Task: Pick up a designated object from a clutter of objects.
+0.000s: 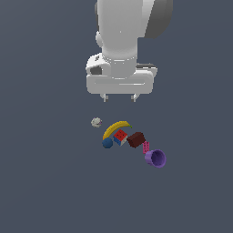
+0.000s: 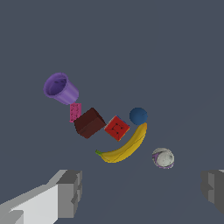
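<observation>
The purple cup [image 1: 155,158] lies tipped on its side at the end of the clutter toward the exterior view's right, mouth facing outward; the wrist view shows its ribbed wall [image 2: 61,88]. Beside it sit the pink studded brick [image 1: 145,146], the dark brown block [image 1: 135,139], the red-faced cube [image 1: 120,136], the blue ball [image 1: 107,143], the yellow banana [image 1: 115,128] and the whitish lump [image 1: 96,122]. My gripper [image 1: 119,97] hangs open well above the clutter, nothing between its fingers [image 2: 70,192].
Everything rests on a plain dark grey floor [image 1: 45,182]. The clutter forms a loose group, with the brick [image 2: 75,112] touching the block [image 2: 89,123] and close to the cup.
</observation>
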Controlling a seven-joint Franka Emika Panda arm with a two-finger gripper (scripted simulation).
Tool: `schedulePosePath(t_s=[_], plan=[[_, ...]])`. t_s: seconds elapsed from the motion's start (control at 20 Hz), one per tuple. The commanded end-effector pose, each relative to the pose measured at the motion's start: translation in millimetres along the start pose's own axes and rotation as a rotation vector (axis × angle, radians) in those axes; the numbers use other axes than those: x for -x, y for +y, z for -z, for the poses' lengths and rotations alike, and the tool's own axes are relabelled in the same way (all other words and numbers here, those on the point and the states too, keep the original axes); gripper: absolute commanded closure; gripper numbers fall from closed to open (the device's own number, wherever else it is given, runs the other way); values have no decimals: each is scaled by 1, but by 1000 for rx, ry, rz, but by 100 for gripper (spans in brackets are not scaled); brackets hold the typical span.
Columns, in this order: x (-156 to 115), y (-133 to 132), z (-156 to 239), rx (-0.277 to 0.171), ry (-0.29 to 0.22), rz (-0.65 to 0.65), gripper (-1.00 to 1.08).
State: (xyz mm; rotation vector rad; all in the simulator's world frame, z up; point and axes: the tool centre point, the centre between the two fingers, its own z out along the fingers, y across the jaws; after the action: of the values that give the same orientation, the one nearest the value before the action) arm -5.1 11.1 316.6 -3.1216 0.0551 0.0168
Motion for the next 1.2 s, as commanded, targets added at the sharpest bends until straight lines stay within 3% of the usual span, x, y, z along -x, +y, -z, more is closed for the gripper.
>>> schedulePosePath(t_s=[0.0,0.35,1.15], plan=[[0,0,0,0,0,0,-20],[-2,13,7,11,9,-5,-20],[-17,-1,-10,23,-8,-79,-20]])
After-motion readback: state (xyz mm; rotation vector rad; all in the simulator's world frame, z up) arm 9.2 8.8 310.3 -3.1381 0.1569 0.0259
